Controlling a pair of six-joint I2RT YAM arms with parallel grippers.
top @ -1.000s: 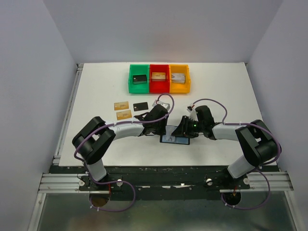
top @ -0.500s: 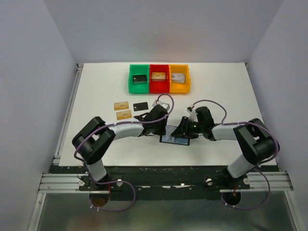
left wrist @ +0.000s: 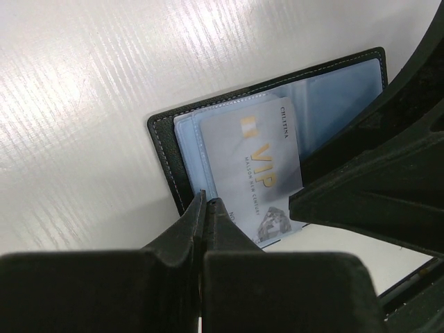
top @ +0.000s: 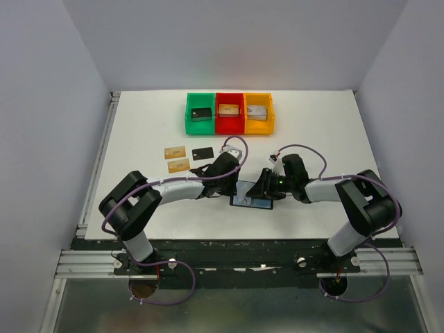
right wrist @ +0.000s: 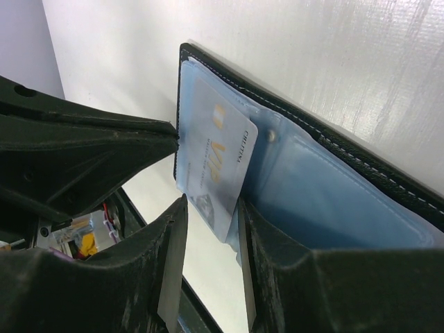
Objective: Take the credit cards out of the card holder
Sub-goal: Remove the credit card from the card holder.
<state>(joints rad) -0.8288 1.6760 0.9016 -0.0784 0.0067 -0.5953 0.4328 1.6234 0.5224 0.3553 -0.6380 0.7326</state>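
Just beyond the card holder (top: 252,201), three loose credit cards (top: 179,164), coloured bins (top: 229,127).

We are in a robot lab cell, not a home: a white table (top: 312,132) boxed in by plain pale walls (top: 48,139) left, right and far, an aluminium rail (top: 236,262) along the near edge, the cabled left arm (top: 173,187) and right arm (top: 326,189) mounted there, and coloured sorting bins (top: 229,129) at the far side.
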